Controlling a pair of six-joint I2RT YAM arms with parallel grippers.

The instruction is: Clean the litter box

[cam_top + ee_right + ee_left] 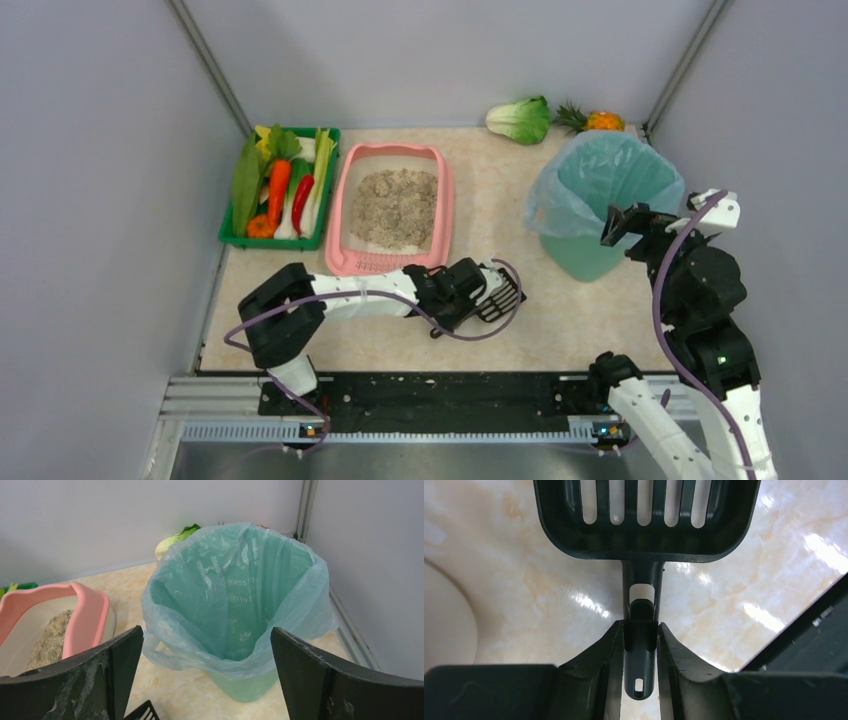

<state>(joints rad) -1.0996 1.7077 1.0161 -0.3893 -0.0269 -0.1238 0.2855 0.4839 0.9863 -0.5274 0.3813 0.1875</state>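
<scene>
The pink litter box (443, 210) with grey-beige litter (395, 207) sits on the table at centre left; its corner also shows in the right wrist view (95, 615). My left gripper (478, 287) is low over the table just in front of and to the right of the box, shut on the handle of a dark slotted litter scoop (499, 296). In the left wrist view the scoop handle (641, 650) is pinched between both fingers and the slotted head (646, 515) points away. My right gripper (617, 225) is open and empty, raised beside the teal bag-lined bin (600, 190).
A green crate of vegetables (280, 186) stands left of the litter box. A cabbage (521, 119) and a pineapple (592, 121) lie at the back wall. The bin (235, 605) fills the right wrist view. Grey walls close three sides.
</scene>
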